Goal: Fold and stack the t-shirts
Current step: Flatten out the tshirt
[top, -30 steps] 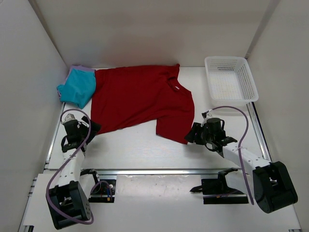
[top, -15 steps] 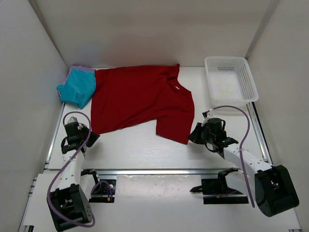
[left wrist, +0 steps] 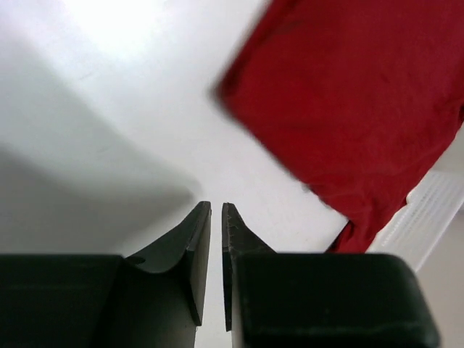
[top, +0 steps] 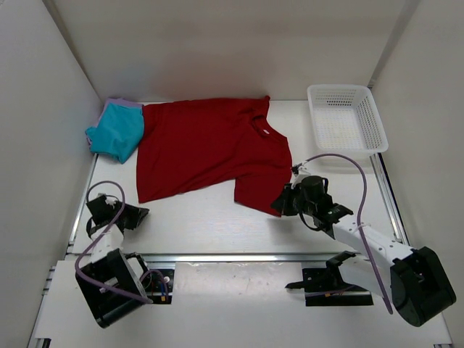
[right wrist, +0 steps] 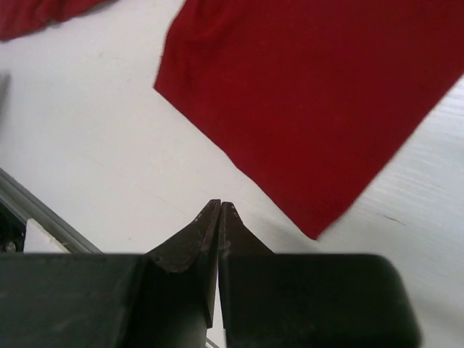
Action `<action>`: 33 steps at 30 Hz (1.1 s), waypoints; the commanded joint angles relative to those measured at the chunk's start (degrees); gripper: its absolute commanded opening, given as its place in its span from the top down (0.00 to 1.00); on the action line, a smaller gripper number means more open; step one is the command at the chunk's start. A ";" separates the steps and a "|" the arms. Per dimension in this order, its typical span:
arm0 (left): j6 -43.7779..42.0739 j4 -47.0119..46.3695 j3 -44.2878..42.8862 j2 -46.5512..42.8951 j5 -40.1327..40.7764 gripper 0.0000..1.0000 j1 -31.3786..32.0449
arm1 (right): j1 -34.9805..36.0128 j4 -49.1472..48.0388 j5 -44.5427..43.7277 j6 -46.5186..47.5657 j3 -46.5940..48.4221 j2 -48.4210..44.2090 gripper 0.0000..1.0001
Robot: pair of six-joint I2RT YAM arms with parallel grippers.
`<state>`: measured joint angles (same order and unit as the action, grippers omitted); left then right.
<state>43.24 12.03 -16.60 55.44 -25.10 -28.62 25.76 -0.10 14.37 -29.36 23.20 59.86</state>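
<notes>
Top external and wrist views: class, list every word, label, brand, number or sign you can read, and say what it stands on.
There is no readable text in any view.
dark red t-shirt: plain, no print; anything at its collar is too small to read.
teal t-shirt: plain.
lavender t-shirt: only an edge shows, plain.
white mesh basket: no marking.

- On table (top: 196,217), ahead of both hands: spread t-shirt (top: 210,148), lying flat.
- Just ahead of right hand (top: 279,205), not touching: one near corner of it.
- Ahead and right of left hand (top: 138,214), apart: other near corner.
- Far ahead of left hand: top folded t-shirt (top: 117,132) on bottom folded t-shirt (top: 123,103).
- Far ahead, right of right hand: basket (top: 313,116).
</notes>
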 commanded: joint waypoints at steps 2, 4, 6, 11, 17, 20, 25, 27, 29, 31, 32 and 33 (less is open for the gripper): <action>2.81 0.43 0.26 1.34 -1.98 0.75 -4.16 | -0.17 -4.38 -0.05 0.11 0.62 -2.46 0.99; 2.98 3.16 -2.20 -1.99 8.17 0.74 -0.49 | -1.23 -4.04 1.88 -0.34 1.31 -1.50 0.99; 5.08 3.09 -2.65 -1.48 10.68 0.73 1.28 | -1.41 -4.20 3.82 -0.08 1.67 -0.53 0.96; 11.67 -3.59 0.95 3.44 13.22 0.61 1.10 | 0.34 -5.18 3.39 0.27 1.50 -0.35 0.75; 16.16 -4.12 -1.94 7.30 21.31 0.55 8.74 | -0.71 -5.44 3.03 0.27 0.26 -3.60 0.74; 18.88 -6.32 -2.03 10.37 22.99 0.56 10.43 | -0.53 -5.26 2.77 0.27 -0.17 -3.78 0.75; 21.88 -8.95 0.07 10.39 24.57 0.56 9.20 | -0.45 -4.74 3.65 0.27 0.00 -4.40 0.71; 21.97 -9.92 0.95 9.25 25.01 0.49 9.02 | -0.53 -4.47 4.00 0.01 0.18 -4.57 0.71; 22.06 -10.89 1.13 9.51 25.01 0.50 8.67 | -0.62 -4.91 3.82 0.10 0.09 -5.01 0.71; 22.23 -11.50 1.22 11.00 25.01 0.51 8.41 | -0.80 -4.91 4.26 0.09 -0.08 -5.45 0.71; 22.23 -13.33 1.31 11.88 25.01 0.52 8.75 | -1.06 -4.82 4.26 -0.16 -0.35 -5.54 0.71; 22.23 -14.31 0.96 12.15 25.01 0.56 8.76 | -0.97 -4.82 4.35 -0.34 -0.26 -5.54 0.71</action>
<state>65.39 -1.26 -16.86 65.95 -3.31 -19.62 25.04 -2.81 18.15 -29.80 23.14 55.72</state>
